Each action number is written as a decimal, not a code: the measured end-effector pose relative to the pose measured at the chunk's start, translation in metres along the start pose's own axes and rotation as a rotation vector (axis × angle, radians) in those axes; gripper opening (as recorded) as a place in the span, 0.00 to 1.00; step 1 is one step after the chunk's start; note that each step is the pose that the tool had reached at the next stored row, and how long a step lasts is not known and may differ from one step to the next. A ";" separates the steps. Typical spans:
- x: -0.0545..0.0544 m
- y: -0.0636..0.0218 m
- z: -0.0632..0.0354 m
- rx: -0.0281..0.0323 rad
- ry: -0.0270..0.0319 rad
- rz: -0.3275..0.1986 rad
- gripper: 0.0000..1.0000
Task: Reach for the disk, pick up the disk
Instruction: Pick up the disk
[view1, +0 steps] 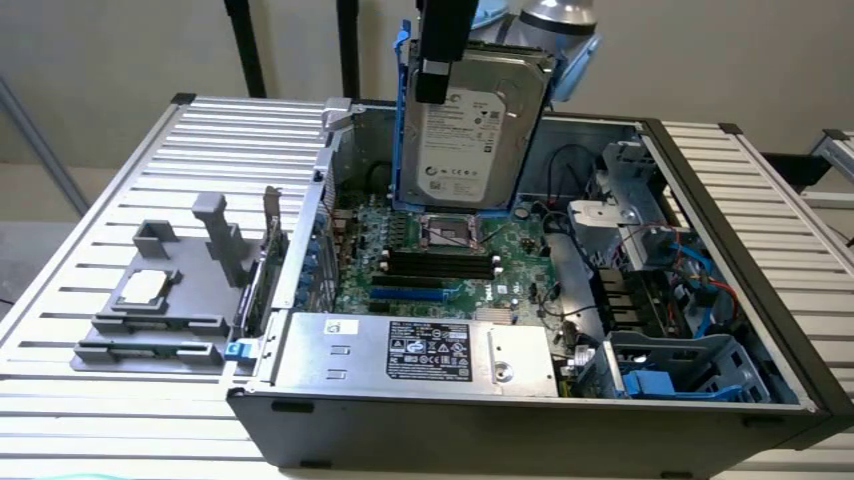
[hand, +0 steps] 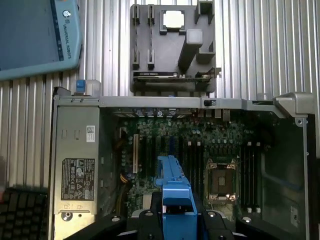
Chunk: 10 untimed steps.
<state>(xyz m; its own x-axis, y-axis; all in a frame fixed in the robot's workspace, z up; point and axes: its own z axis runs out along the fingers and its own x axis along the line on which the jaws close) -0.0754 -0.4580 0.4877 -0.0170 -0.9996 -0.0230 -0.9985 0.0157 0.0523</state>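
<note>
The disk (view1: 474, 120), a silver-grey hard drive with a white label in a blue carrier, hangs upright in the air above the open computer case (view1: 534, 420), over the back of the motherboard. My gripper (view1: 447, 85) comes down from above and is shut on the disk, with one black finger (view1: 438, 60) lying across its labelled face. In the wrist view the carrier's blue edge (hand: 174, 192) stands between the black fingers (hand: 145, 220) of the gripper (hand: 175, 217), with the motherboard far below.
Inside the case are the motherboard (view1: 441, 265), the CPU socket (hand: 221, 182), a silver power supply with a black label (view1: 420, 350) and a blue-trimmed drive cage (view1: 681, 365). A grey fixture holding a small square chip (view1: 147, 290) sits on the slatted table (view1: 80, 250). A teach pendant (hand: 35, 35) lies nearby.
</note>
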 end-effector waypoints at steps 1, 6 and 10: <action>0.002 -0.0046 -0.0003 0.0000 -0.0003 0.000 0.33; 0.011 -0.0250 -0.0039 0.0000 -0.0019 0.000 0.33; 0.020 -0.0371 -0.0088 -0.0001 -0.0020 0.000 0.33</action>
<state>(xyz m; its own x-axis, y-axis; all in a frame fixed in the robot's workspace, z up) -0.0383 -0.4792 0.4941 -0.0169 -0.9995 -0.0249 -0.9985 0.0156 0.0524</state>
